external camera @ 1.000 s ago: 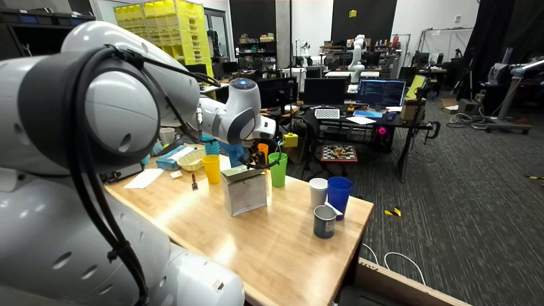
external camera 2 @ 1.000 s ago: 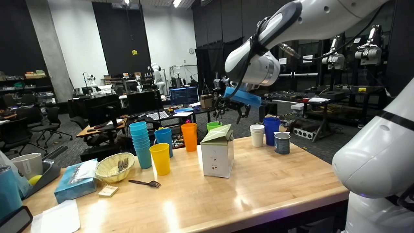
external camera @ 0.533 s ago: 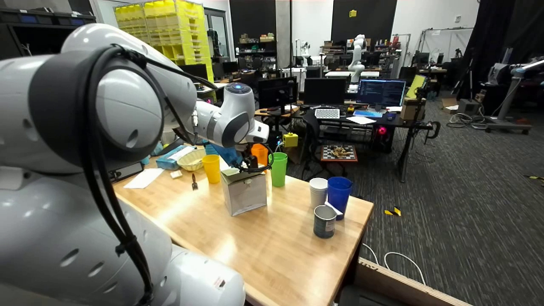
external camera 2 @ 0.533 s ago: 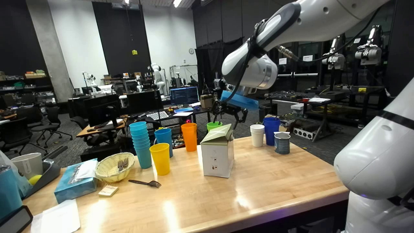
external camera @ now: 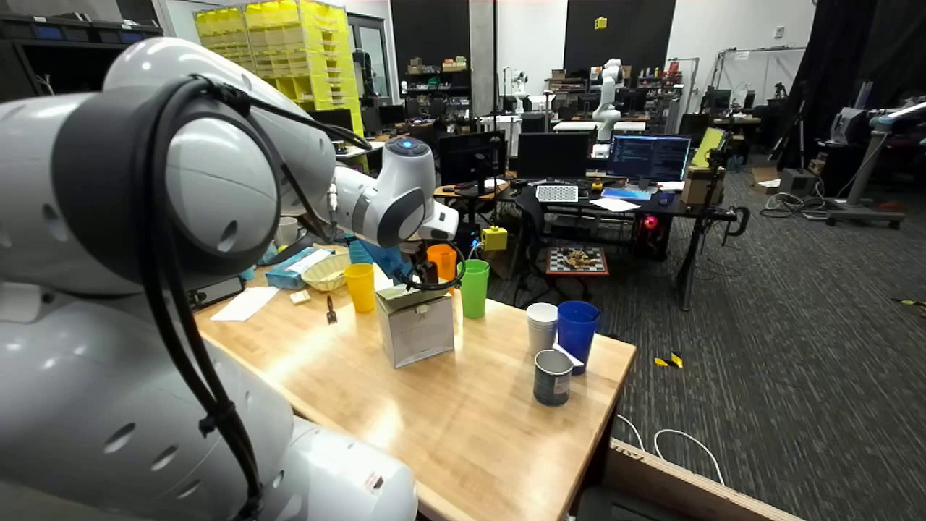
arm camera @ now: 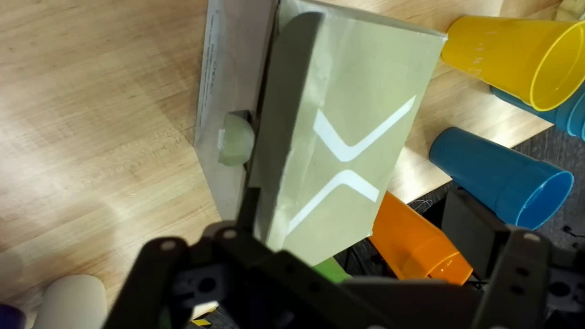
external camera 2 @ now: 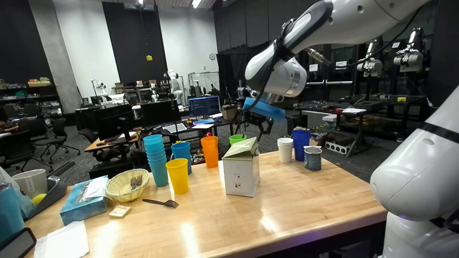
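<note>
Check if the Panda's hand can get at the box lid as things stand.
Likely yes: the hand hangs open close to the box lid, whose top lies mostly uncovered in the wrist view. The orange cup shows just past its edge, so it might crowd the approach.

Table: pale wood, streaky grain
Box: I see a light green lid with two bent white stripes, whitish sides, small dark print
Gripper: black on my feed
Along one table edge: orange cup, bright green cup, mid-blue cup, turquoise stack of cups
Further from that edge: yellow cup, pale yellow basket, dark brown fork
Near one table corner: I get a dark blue cup, white cups, a grey can
</note>
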